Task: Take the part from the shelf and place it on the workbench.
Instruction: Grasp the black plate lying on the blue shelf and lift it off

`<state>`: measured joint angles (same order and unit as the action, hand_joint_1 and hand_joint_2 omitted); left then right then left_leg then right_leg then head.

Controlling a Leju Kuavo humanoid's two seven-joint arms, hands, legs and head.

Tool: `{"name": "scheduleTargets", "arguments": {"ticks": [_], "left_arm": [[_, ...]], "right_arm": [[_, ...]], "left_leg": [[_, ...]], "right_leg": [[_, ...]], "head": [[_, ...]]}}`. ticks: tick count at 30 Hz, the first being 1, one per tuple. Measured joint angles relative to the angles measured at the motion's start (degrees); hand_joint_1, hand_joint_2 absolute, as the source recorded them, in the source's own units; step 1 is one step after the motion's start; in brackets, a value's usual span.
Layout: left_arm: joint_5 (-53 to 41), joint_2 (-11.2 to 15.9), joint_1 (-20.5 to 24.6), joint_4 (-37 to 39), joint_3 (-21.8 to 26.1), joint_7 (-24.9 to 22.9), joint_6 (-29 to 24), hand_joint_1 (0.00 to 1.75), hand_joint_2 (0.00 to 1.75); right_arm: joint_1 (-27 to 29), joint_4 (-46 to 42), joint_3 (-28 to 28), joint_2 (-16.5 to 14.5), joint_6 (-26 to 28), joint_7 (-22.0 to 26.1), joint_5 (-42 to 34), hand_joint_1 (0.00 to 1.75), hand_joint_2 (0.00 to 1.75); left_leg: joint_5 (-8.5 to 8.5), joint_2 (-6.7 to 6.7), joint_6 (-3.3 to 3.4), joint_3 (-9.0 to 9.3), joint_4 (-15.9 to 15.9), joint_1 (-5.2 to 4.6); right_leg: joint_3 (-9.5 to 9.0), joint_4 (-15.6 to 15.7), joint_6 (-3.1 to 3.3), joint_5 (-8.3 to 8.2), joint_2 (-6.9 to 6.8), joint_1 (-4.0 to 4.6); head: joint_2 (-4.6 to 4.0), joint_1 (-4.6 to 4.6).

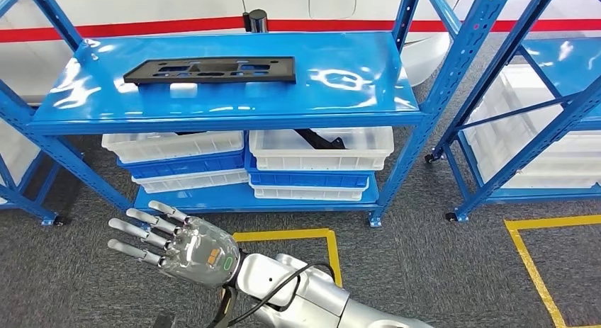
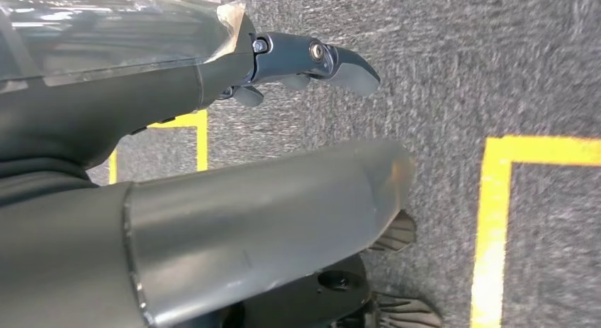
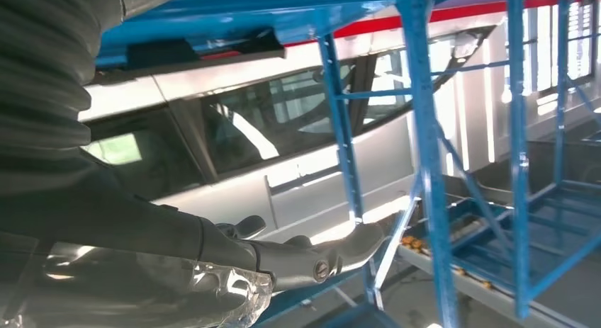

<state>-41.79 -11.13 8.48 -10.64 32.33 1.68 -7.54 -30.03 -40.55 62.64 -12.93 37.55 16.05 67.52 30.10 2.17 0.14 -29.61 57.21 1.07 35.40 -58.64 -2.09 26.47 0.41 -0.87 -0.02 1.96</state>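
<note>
black part [image 1: 211, 70] flat on top shelf [image 1: 354, 94], right hand [image 1: 177, 244] well below, fingers spread

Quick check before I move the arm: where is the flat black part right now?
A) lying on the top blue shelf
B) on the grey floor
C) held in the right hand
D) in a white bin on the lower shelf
A: the flat black part lies on the top blue shelf, while the right hand is spread low, holding nothing.
</note>
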Motion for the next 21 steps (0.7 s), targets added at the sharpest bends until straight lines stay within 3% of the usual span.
{"name": "scheduleTargets", "arguments": {"ticks": [2, 3, 5, 7, 8, 9, 11, 13, 15, 17, 18, 19, 21], "left_arm": [[-0.1, 0.0, 0.1, 0.0, 0.0, 0.0, 0.0, 0.0, 0.0], [-0.1, -0.1, 0.2, 0.1, 0.0, 0.0, 0.0, 0.0, 0.0], [-0.2, -0.1, 0.4, 0.1, 0.0, 0.0, 0.0, 0.0, 0.0], [-0.2, 0.0, 0.3, 0.1, 0.0, -0.1, 0.0, 0.0, 0.0], [-0.2, 0.0, 0.3, 0.1, 0.0, -0.2, 0.0, 0.0, 0.0], [-0.2, 0.0, 0.2, 0.1, 0.0, -0.3, 0.0, 0.0, 0.0], [-0.2, 0.0, 0.3, 0.1, 0.0, -0.3, 0.0, 0.0, 0.0], [-0.3, 0.1, 0.3, 0.1, 0.0, -0.3, 0.0, 0.0, 0.0], [-0.3, 0.1, 0.3, 0.1, 0.0, -0.5, 0.0, 0.0, 0.0], [-0.3, 0.1, 0.2, 0.2, 0.0, -0.5, 0.1, 0.0, 0.0], [-0.3, 0.1, 0.3, 0.2, 0.0, -0.5, 0.1, 0.0, 0.0], [-0.4, 0.1, 0.4, 0.2, 0.0, -0.5, 0.1, 0.0, 0.0], [-0.4, 0.0, 0.4, 0.2, 0.0, -0.5, 0.2, 0.0, 0.0]], "right_arm": [[0.0, 0.0, 0.0, -0.1, 0.1, -0.1, 0.0, 0.0, 1.75], [-0.1, 0.0, 0.0, -0.1, 0.1, -0.2, 0.0, 0.0, 1.75], [-0.1, 0.0, 0.0, -0.1, 0.1, -0.3, 0.0, 0.0, 1.75], [0.0, 0.0, 0.0, -0.1, 0.2, -0.4, 0.0, 0.0, 1.75], [0.1, 0.0, 0.0, -0.1, 0.2, -0.4, 0.0, 0.0, 1.75], [0.1, 0.0, 0.0, -0.1, 0.2, -0.5, 0.0, 0.0, 1.75], [0.1, 0.0, 0.0, -0.1, 0.2, -0.5, 0.0, 0.0, 1.75], [0.1, 0.0, 0.0, -0.1, 0.2, -0.5, 0.0, 0.0, 1.75], [0.2, 0.0, 0.1, -0.1, 0.2, -0.6, 0.0, 0.0, 1.75], [0.1, 0.0, 0.1, -0.1, 0.2, -0.7, 0.0, 0.0, 1.75], [0.1, -0.1, 0.0, -0.1, 0.2, -0.7, 0.0, 0.0, 1.75], [0.0, -0.1, 0.0, -0.1, 0.2, -0.8, 0.0, 0.0, 1.75], [0.1, -0.1, 0.0, 0.1, 0.2, -0.8, 0.0, 0.0, 1.75]], "left_leg": [[0.01, -0.58, -0.4, -0.53, 1.6, 0.14], [0.15, -1.0, -0.58, -1.63, 3.6, 0.19], [1.71, -1.77, -1.03, -6.06, 10.5, 0.22], [3.69, -1.95, -1.31, -10.94, 16.1, 0.23], [3.47, -1.97, -1.26, -12.28, 16.5, 0.22], [1.88, -1.98, -1.05, -12.56, 14.9, 0.18], [-3.56, -2.1, -0.24, -10.76, 7.8, -0.07], [-6.22, -2.28, 0.62, -9.29, 3.0, -0.76], [-5.88, -2.23, 1.37, -8.78, 1.9, -1.35], [-5.86, -1.97, 1.92, -7.33, 0.9, -1.14], [-5.65, -1.86, 2.14, -6.51, 0.6, -0.96], [-5.4, -1.74, 2.29, -5.79, 0.3, -0.77], [-4.58, -1.55, 2.53, -4.8, 0.0, -0.72]], "right_leg": [[-0.98, 0.2, 0.91, 0.08, 0.0, -0.2], [-1.61, 0.3, 1.33, 0.36, -0.03, -0.36], [-2.69, 0.5, 2.25, 1.19, -0.18, -0.31], [-3.7, 0.5, 2.72, 2.15, -0.17, -0.03], [-4.31, 0.5, 2.76, 2.66, -0.1, 0.1], [-5.07, 0.5, 2.75, 3.24, -0.03, 0.21], [-6.6, 0.6, 2.6, 4.48, 0.01, 0.34], [-7.47, 0.8, 2.13, 5.42, -0.04, 0.49], [-8.13, 1.0, 1.23, 5.6, -0.11, 0.67], [-8.47, 0.2, 0.48, 5.57, -0.21, 0.84], [-7.76, -1.3, 0.26, 5.81, -0.25, 0.86], [-6.28, -4.0, 0.24, 6.44, -0.26, 0.84], [-1.51, -10.9, 0.22, 8.6, -0.26, 0.71]], "head": [[0.01, -0.12], [0.01, -0.17], [0.0, -0.26], [0.0, -0.26], [0.0, -0.26], [0.0, -0.26], [0.0, -0.23], [0.0, -0.25], [0.0, -0.33], [0.01, -0.37], [0.01, -0.32], [0.01, -0.25], [0.0, -0.15]]}}
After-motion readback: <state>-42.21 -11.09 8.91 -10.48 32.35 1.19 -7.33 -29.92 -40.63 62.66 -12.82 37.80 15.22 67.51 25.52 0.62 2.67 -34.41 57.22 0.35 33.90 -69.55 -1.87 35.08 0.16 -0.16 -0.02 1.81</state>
